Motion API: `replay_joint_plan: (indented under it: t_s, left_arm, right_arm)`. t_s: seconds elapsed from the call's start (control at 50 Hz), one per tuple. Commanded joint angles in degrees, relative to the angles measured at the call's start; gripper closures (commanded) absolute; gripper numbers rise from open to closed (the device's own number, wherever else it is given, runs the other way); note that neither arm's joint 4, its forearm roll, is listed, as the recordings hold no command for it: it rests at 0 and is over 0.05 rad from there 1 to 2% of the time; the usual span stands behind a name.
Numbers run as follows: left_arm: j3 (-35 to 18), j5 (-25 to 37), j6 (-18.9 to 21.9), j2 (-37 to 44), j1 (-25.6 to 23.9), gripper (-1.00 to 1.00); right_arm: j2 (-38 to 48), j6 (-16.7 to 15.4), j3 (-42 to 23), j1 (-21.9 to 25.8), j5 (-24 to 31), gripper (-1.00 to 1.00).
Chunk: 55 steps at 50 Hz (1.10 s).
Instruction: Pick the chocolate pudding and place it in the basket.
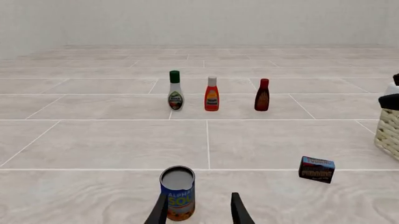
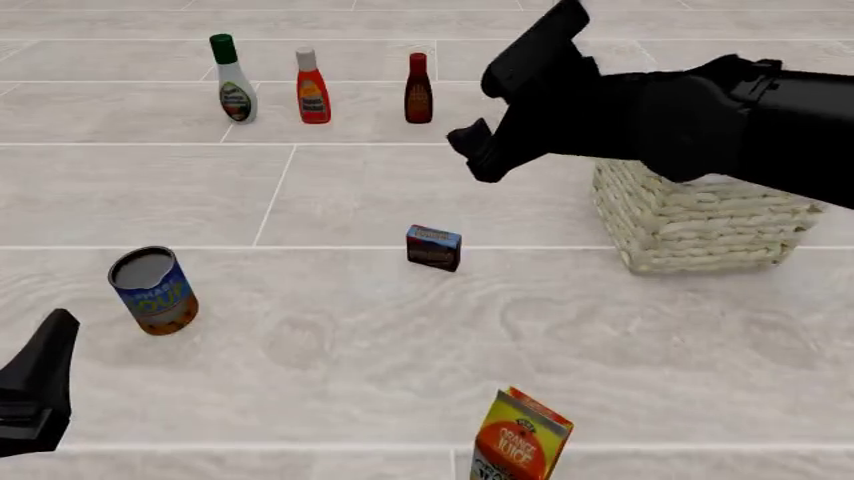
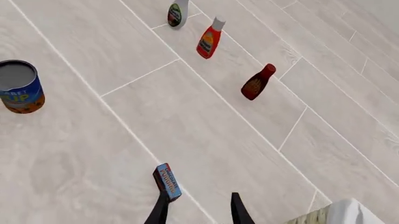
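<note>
The chocolate pudding [image 2: 434,247] is a small dark box with a blue top edge, standing on the floor tiles left of the basket [image 2: 701,225]. It also shows as the pudding [image 1: 317,169] and the pudding [image 3: 167,181]. My right gripper [image 2: 478,150] hangs high in the air, beyond the pudding and beside the basket's left rim. In its wrist view the right gripper [image 3: 199,212] is open with nothing between its fingers. My left gripper [image 1: 199,212] is open and empty near the can [image 1: 177,192], and sits low at the front left as the left gripper [image 2: 54,340].
A blue soup can [image 2: 154,290] stands at the left. An orange juice carton [image 2: 521,440] sits at the front edge. Three bottles stand in a row at the back: white [image 2: 234,80], red [image 2: 312,88] and dark brown [image 2: 418,90]. My right arm [image 2: 707,115] covers the basket's top.
</note>
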Motion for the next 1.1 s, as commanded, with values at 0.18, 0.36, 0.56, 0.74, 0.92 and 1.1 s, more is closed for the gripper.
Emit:
replay_joint_plan:
  t_s: [0.18, 0.36, 0.56, 0.74, 0.92, 1.1]
  left_arm:
    - [0.16, 0.14, 0.04, -0.34, -0.41, -1.00]
    - [0.18, 0.11, 0.02, -0.31, -0.41, -1.00]
    - [0.11, 0.16, 0.03, -0.31, -0.41, -1.00]
    - [-0.07, 0.38, 0.03, -0.36, -0.41, -1.00]
    - [-0.17, 0.52, 0.04, -0.40, -0.42, -1.00]
    - [0.03, 0.32, 0.03, -0.40, -0.42, -1.00]
  right_arm:
    - [8.71, -5.04, -10.89, 0.00, 10.15, -1.00]
    - [13.94, -5.87, -15.43, -0.14, 12.43, -1.00]
    - [19.16, -5.30, -18.65, 1.27, 14.30, -1.00]
    - [21.96, -5.08, -19.49, 1.69, 14.72, -1.00]
    - [24.34, -5.30, -21.13, 1.09, 14.63, -1.00]
    - [26.79, -5.36, -21.68, 1.49, 14.35, -1.00]
